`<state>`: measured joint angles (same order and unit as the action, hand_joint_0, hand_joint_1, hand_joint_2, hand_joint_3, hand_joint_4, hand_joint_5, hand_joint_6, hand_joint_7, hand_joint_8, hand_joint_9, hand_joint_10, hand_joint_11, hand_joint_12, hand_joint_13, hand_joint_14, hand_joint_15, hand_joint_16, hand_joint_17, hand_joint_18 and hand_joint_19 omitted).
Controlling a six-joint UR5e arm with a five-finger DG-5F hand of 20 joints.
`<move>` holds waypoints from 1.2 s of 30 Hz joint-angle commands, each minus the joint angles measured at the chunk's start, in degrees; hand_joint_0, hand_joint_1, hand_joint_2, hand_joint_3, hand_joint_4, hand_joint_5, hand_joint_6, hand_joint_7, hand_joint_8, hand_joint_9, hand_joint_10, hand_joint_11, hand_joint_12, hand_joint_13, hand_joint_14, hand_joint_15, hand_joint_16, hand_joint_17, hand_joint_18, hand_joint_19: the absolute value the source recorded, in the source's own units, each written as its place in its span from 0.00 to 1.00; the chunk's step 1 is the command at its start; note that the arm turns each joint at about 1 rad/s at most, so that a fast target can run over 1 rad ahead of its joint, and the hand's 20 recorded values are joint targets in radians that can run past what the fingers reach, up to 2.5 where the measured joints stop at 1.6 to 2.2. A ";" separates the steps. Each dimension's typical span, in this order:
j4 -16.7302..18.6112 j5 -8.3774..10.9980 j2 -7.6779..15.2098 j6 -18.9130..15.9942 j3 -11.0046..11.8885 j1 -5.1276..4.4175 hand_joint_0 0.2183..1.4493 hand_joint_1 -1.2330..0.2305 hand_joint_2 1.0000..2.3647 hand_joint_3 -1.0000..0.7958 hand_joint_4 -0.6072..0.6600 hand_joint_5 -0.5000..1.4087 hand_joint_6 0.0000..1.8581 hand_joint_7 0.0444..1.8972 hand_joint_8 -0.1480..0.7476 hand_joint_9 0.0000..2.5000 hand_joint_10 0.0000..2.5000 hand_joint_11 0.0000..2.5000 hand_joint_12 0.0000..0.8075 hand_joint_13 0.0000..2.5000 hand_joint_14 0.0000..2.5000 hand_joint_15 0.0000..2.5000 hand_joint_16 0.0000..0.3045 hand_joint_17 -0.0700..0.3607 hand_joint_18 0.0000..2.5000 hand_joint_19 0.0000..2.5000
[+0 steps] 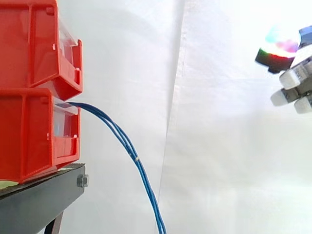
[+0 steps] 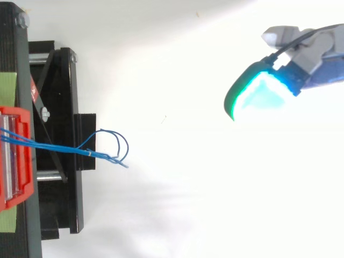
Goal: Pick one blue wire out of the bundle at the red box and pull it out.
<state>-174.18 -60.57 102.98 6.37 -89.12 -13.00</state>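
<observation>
The side view gives the stacking that the top view hides: two red plastic bins, the upper bin (image 1: pixel 29 44) sitting on the lower bin (image 1: pixel 29 136), both glossy and angular with clear label holders (image 1: pixel 66 122) on their right faces, resting at the left on a black metal counter (image 1: pixel 44 197) with a hex bolt (image 1: pixel 82 181) in its edge; the bundle of blue wires (image 1: pixel 122 135) leaves the front lip of the lower bin and droops in a long smooth arc down and to the right, the thin strands lying close together, one carrying a small pale mark (image 1: pixel 138 158); behind it all hangs the white curtain (image 1: pixel 219 146), softly creased along a vertical seam; the top view adds what the side view cannot, namely that the wires (image 2: pixel 54 147) run rightward out of the red bin (image 2: pixel 27 183) and curl into small loops (image 2: pixel 121 142) at their far ends, that the counter (image 2: pixel 72 107) is an open frame with cross braces, and that strips of green tape (image 2: pixel 8 86) lie on it beside a small red sticker (image 2: pixel 35 91) whose print is too small to read; the robot hand (image 1: pixel 295 77) sits high at the right, well apart from the wires, its fingers reaching left, relaxed and spread with gaps between the pads; one pad (image 2: pixel 258 94) glows cyan edged with green in the top view, while the side view shows a multicoloured one above several white ones.
</observation>
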 commanded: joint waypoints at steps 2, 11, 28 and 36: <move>2.80 0.10 1.52 0.23 0.00 0.08 0.25 0.49 0.00 0.29 0.67 0.17 0.27 0.38 0.48 0.21 0.00 0.08 0.44 0.02 0.00 0.04 0.20 0.48 0.00 0.08; 8.07 0.98 3.36 3.57 0.00 -0.10 0.25 0.49 0.00 0.29 0.67 0.18 0.27 0.39 0.48 0.21 0.00 0.08 0.44 0.02 0.00 0.04 0.20 0.48 0.00 0.08; 16.86 3.09 11.27 6.29 0.00 -0.54 0.23 0.43 0.00 0.28 0.69 0.18 0.27 0.40 0.49 0.21 0.00 0.08 0.45 0.03 0.00 0.04 0.21 0.49 0.00 0.08; 25.82 4.06 15.14 11.83 0.18 -0.54 0.23 0.43 0.00 0.28 0.69 0.18 0.27 0.40 0.49 0.21 0.00 0.08 0.45 0.03 0.00 0.04 0.21 0.49 0.00 0.08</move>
<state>-151.38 -57.13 116.77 16.65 -89.07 -13.54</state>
